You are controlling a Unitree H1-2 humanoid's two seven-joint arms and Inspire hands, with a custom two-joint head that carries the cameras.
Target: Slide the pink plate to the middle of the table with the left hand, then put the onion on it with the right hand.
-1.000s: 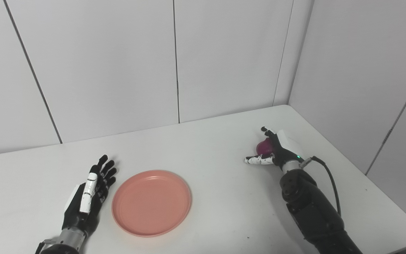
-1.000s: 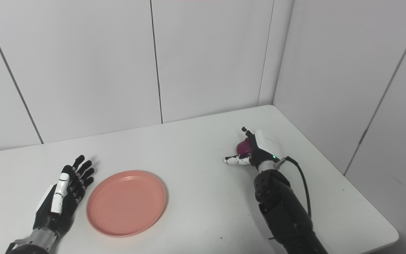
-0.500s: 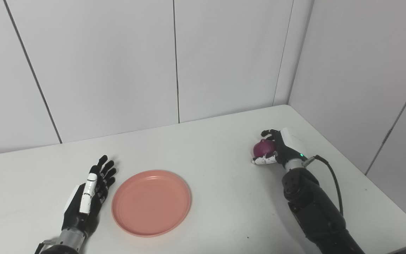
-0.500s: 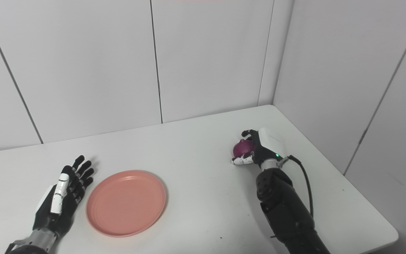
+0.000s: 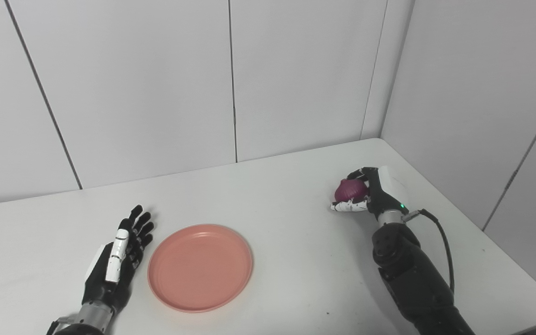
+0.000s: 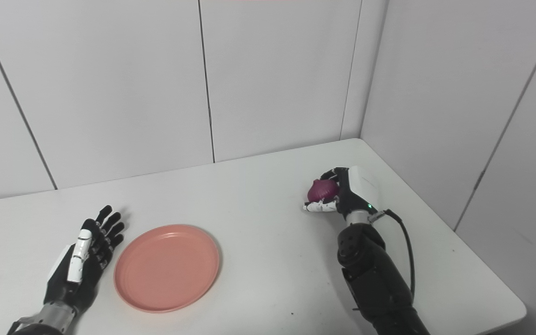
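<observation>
plates: 1, pink plate [image 5: 200, 267] | onions: 1, onion [image 5: 345, 190] | tables: 1, table [image 5: 268, 195]

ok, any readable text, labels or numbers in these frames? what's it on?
None readable. The plate, onion, table and wall panels are plain. The right hand shows only a green light at the wrist; the left hand bears no markings.

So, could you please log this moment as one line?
right hand: shut on purple onion | left hand: open beside round pink plate | white table
</observation>
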